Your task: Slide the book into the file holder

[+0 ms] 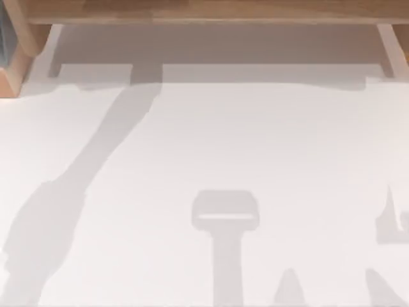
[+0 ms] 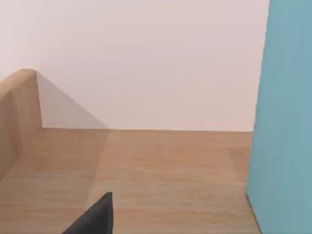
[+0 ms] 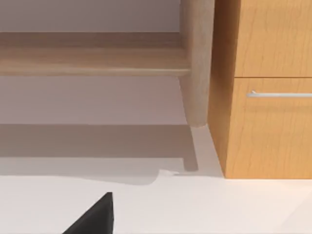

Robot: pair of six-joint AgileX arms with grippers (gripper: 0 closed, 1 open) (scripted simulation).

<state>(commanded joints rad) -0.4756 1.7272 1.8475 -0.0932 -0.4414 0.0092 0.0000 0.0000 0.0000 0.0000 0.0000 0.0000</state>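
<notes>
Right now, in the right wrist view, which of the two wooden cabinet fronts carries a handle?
The front nearer the tabletop: a silver bar handle runs along its upper edge. The front above it is plain wood.

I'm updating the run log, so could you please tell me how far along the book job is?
Nothing looks done yet. The left wrist view shows a teal panel, possibly the book, standing over a wooden shelf surface, with a dark fingertip nearby. I cannot pick out a file holder, so the sliding appears still ahead.

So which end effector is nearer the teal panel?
Left: the left end effector is over the wooden shelf, close beside the teal panel. The right end effector faces the drawer cabinet.
</notes>
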